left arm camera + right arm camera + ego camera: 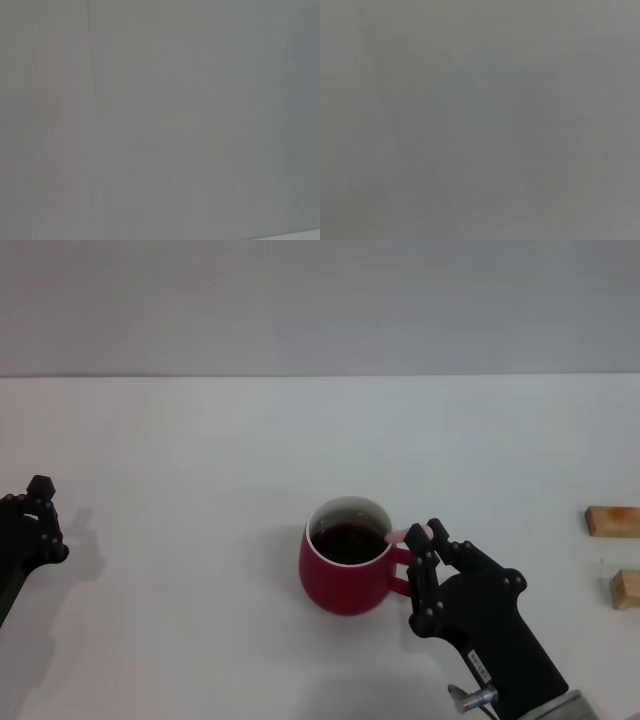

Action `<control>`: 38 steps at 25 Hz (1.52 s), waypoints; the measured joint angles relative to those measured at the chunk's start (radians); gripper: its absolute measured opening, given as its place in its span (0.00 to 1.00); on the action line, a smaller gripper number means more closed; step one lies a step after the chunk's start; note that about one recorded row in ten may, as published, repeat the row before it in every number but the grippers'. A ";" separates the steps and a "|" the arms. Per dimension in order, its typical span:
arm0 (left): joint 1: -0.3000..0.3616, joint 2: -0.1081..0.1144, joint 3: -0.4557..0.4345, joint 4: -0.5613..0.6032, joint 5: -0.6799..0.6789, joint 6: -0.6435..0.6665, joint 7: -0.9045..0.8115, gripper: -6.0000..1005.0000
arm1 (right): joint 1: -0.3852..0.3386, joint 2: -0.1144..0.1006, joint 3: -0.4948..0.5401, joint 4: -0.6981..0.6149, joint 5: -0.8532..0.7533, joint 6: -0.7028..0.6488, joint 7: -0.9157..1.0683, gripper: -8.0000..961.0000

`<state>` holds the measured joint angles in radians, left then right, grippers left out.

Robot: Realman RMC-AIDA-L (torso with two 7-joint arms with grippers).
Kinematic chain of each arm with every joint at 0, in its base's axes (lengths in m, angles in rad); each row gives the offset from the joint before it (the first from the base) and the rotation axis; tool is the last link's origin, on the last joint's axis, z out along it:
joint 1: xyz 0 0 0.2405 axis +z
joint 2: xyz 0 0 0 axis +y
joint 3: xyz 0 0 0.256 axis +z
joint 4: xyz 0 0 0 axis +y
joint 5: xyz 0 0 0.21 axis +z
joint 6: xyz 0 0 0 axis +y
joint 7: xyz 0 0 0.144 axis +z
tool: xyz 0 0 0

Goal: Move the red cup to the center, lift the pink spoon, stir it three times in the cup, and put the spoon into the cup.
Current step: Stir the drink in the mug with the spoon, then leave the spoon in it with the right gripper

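The red cup stands near the middle of the white table, its dark inside showing and its handle turned to the right. My right gripper is right beside that handle, shut on the pink spoon. Only a short pink piece of the spoon shows, at the cup's right rim between the black fingers. The rest of it is hidden. My left gripper hovers over the table's far left, well away from the cup. Both wrist views show only flat grey.
Two small tan wooden blocks lie at the right edge of the table. A grey wall runs behind the table's far edge.
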<state>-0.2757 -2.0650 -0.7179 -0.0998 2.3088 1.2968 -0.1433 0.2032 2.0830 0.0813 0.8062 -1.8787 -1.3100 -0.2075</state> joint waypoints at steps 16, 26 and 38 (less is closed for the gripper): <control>-0.005 0.003 0.000 0.007 -0.002 0.000 0.001 0.00 | 0.073 0.002 -0.012 0.025 -0.002 0.091 -0.001 0.04; -0.004 0.002 0.000 0.007 -0.003 -0.003 0.001 0.00 | 0.114 0.000 0.015 -0.002 0.002 0.100 -0.001 0.04; -0.002 0.000 0.000 -0.002 -0.002 -0.021 0.001 0.00 | 0.091 -0.004 0.044 -0.037 0.000 0.067 -0.001 0.04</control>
<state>-0.2776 -2.0649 -0.7179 -0.1015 2.3072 1.2758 -0.1426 0.2945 2.0792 0.1248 0.7690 -1.8786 -1.2434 -0.2086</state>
